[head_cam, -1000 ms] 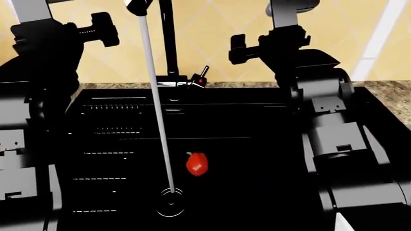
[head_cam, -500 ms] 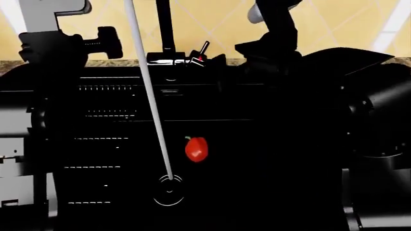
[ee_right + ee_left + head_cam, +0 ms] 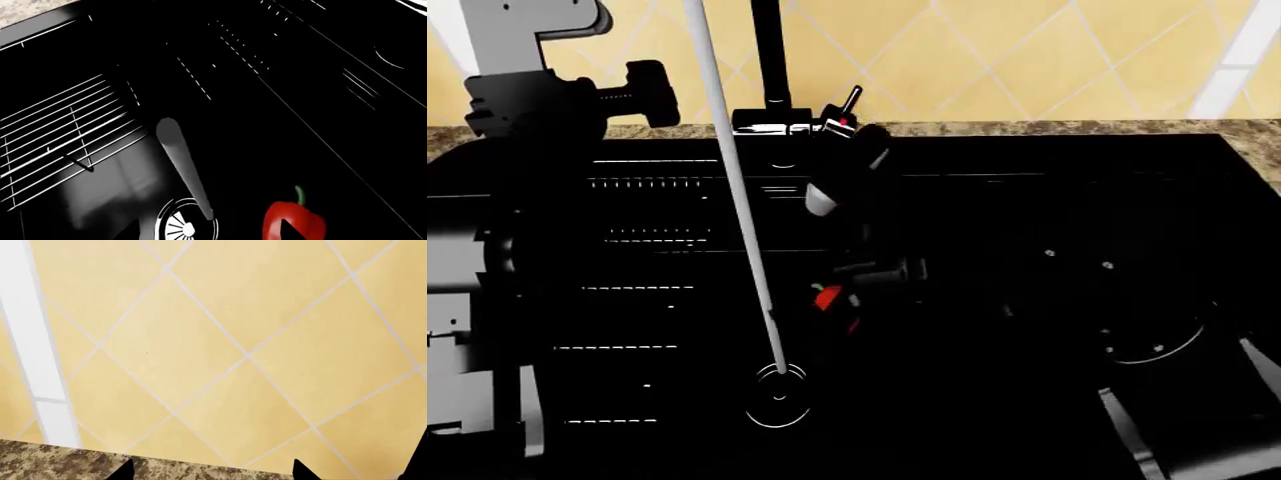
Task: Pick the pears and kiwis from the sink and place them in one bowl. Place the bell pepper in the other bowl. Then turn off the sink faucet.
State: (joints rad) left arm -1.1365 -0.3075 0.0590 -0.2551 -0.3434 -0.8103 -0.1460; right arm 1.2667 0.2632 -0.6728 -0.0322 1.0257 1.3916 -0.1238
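Near the drain [image 3: 185, 227], on the sink [image 3: 988, 200] floor: bell pepper [image 3: 293, 220], red, lying in the basin, not yet bowled. Right gripper [image 3: 847, 290] directly over it; grip state cannot be told. Left gripper [image 3: 627, 85] raised by the wall; state likewise unclear. Water stream [image 3: 741, 210] running; faucet [image 3: 777, 95] not yet off. No pears, kiwis or bowls visible.

Red bell pepper [image 3: 293, 224] in black sink [image 3: 681, 230], faucet [image 3: 771, 60] running water
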